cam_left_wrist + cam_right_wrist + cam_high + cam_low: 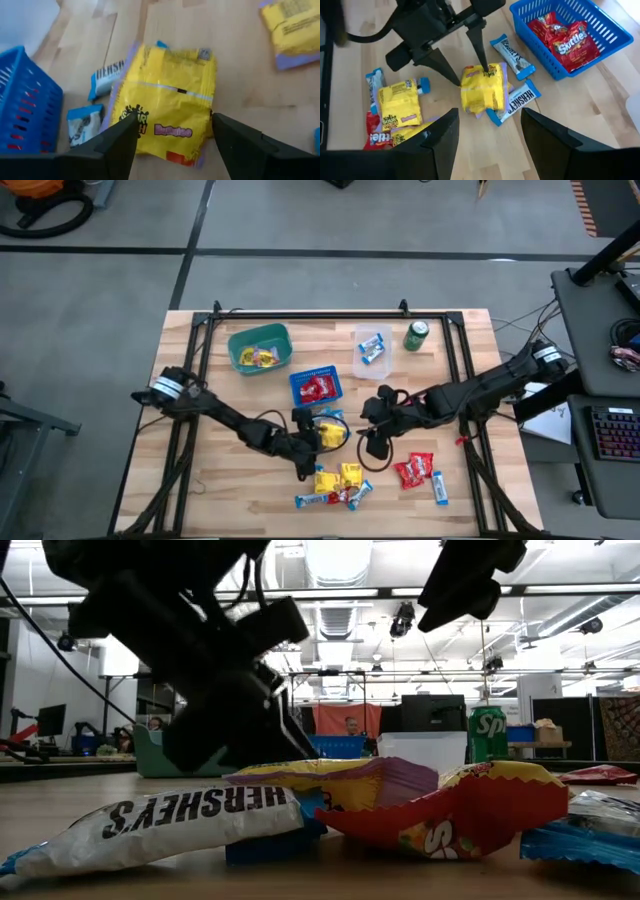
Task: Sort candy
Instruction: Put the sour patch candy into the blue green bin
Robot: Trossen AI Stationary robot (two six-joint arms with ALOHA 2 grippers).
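A yellow candy packet (165, 100) lies flat on the wooden table in front of the blue basket (317, 387), with two blue-and-white bars (512, 50) (516, 102) beside it. My left gripper (172, 135) is open and slants down over this packet (482, 92), one finger at each side edge. My right gripper (490, 132) is open and hovers above the table just to the right of the packet (332, 433), with nothing between its fingers. More red, yellow and blue-and-white candy (350, 480) lies near the front edge. My left gripper's open fingers (481, 57) come at the yellow packet slanting down from the table's left, with their tips at its side edges (207, 107). I cannot tell whether they touch it. The packet lies flat on the table.
The blue basket holds red candy (570, 40). A green basket (258, 347) with yellow candy stands at the back left. A clear container (372, 348) with blue-and-white bars and a green can (416, 335) stand at the back right. Red packets (412, 470) lie at the front right.
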